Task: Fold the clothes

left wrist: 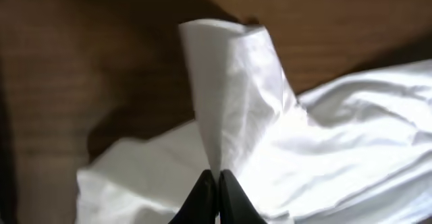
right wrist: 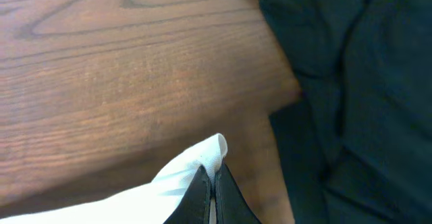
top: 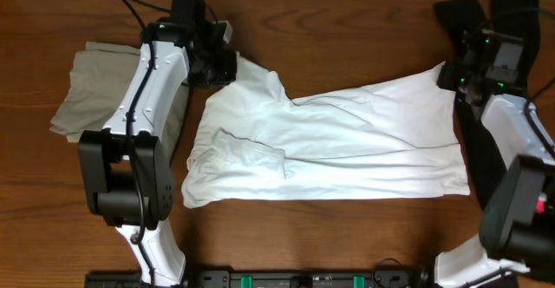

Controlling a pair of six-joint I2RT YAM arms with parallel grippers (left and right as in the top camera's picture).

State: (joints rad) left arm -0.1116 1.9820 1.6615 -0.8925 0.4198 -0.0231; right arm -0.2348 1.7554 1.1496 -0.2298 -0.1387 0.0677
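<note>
A large white T-shirt (top: 347,140) lies spread across the middle of the wooden table, one sleeve folded in near its lower left. My left gripper (top: 227,62) is shut on the shirt's upper left corner; in the left wrist view a fold of white cloth (left wrist: 233,96) rises from between the closed fingertips (left wrist: 217,178). My right gripper (top: 451,73) is shut on the shirt's upper right corner, and the right wrist view shows a small white tip (right wrist: 210,153) pinched between its fingers (right wrist: 213,173).
A grey-olive garment (top: 87,88) lies at the far left, partly under the left arm. Black clothes (top: 473,15) (right wrist: 351,96) are piled at the back right, close to the right gripper. Arm bases stand along the front edge.
</note>
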